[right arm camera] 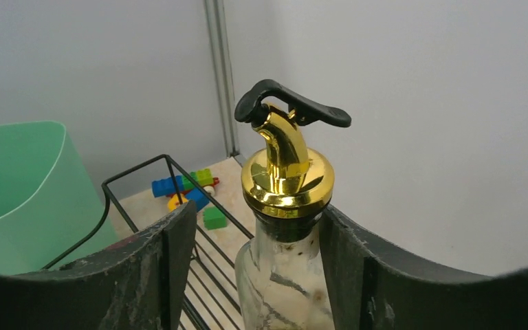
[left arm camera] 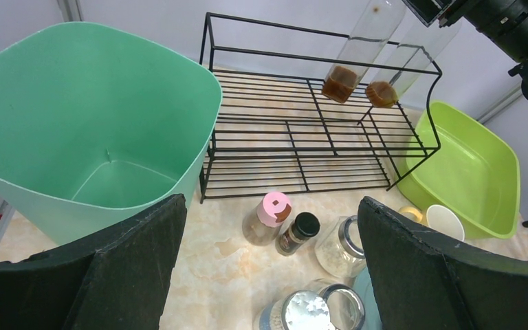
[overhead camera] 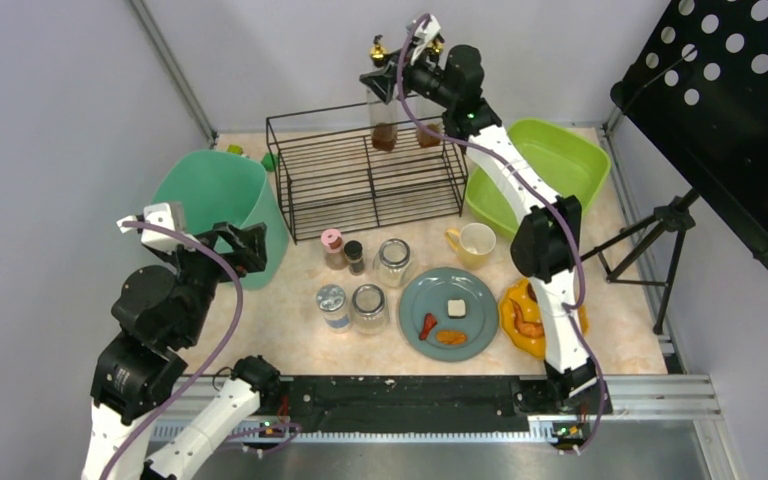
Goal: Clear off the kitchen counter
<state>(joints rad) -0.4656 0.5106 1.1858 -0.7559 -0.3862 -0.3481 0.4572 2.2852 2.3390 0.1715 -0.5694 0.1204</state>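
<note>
The kitchen counter (overhead camera: 290, 335) is a beige marbled top. On it stand a pink-lidded shaker (overhead camera: 332, 248), a black-capped spice jar (overhead camera: 354, 256), glass jars (overhead camera: 392, 262), a yellow mug (overhead camera: 473, 243) and a teal plate (overhead camera: 435, 290) with bits of food. Two glass bottles stand in the black wire rack (overhead camera: 360, 190). My right gripper (right arm camera: 254, 234) is open around the neck of the gold-spouted bottle (right arm camera: 285, 275), with a gap on the left side. My left gripper (left arm camera: 271, 234) hangs open above the counter beside the green bin (overhead camera: 215, 190), holding nothing.
A lime-green tub (overhead camera: 560, 160) sits at the back right. A yellow dish (overhead camera: 515, 320) with food lies partly under the right arm. Toy bricks (right arm camera: 182, 185) lie in the back left corner. A tripod and a perforated black panel stand off the right edge.
</note>
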